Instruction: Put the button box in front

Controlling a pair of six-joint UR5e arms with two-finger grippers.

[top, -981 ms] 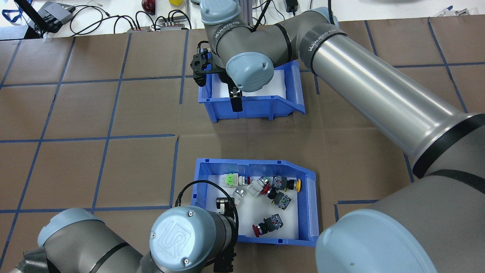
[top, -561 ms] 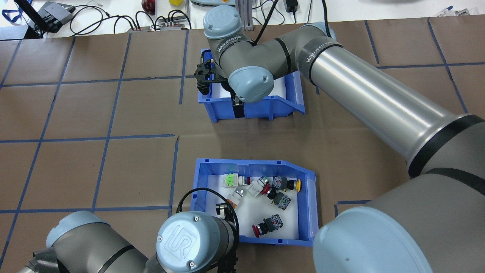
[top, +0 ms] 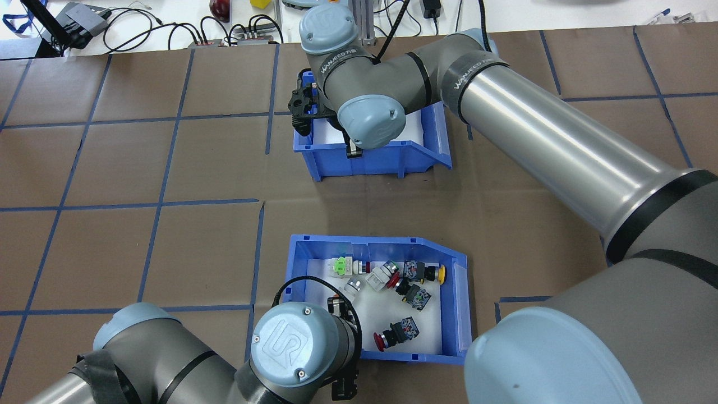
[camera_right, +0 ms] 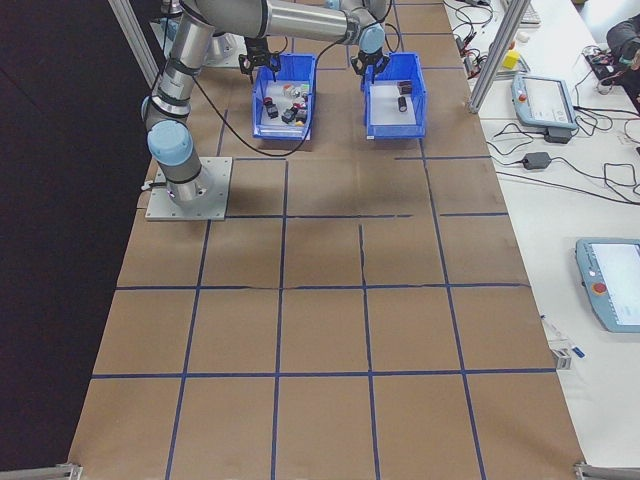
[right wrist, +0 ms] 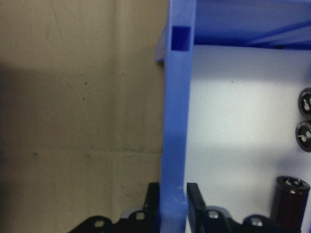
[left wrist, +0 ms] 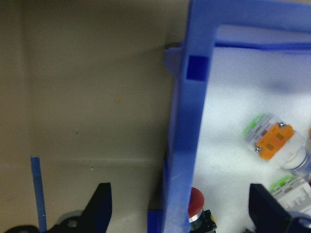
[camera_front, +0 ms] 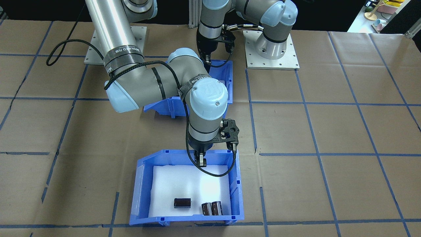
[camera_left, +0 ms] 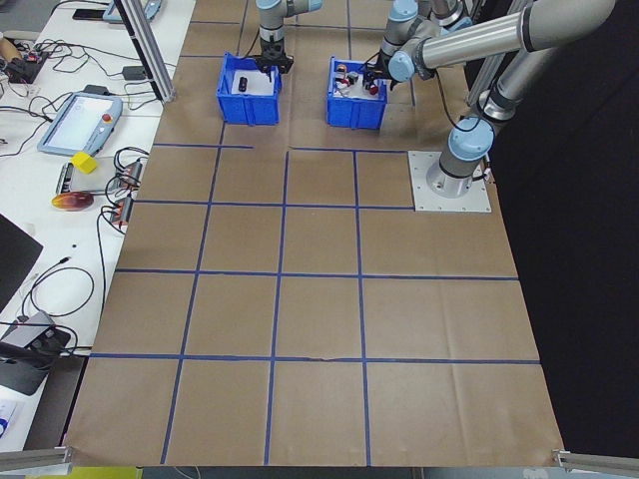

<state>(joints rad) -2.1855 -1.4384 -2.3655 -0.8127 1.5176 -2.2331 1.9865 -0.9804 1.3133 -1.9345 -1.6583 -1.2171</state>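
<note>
The button box, a blue bin with a white liner and several coloured push buttons, sits near my base. My left gripper is open, one finger on each side of the box's near wall, and also shows from across the table. Farther out stands the blue bin with black cylinders. My right gripper is shut on that bin's wall nearest me, and appears in the front-facing view and from overhead. The button box is largely hidden there behind the right arm.
Brown paper with a blue tape grid covers the table. Beyond its far edge lies a white desk with cables and a teach pendant. The left arm's base plate sits at the table's robot side.
My left wrist has moved lower over the button box's near wall. The right wrist has settled lower over the cylinder bin's wall. Neither bin has moved.
</note>
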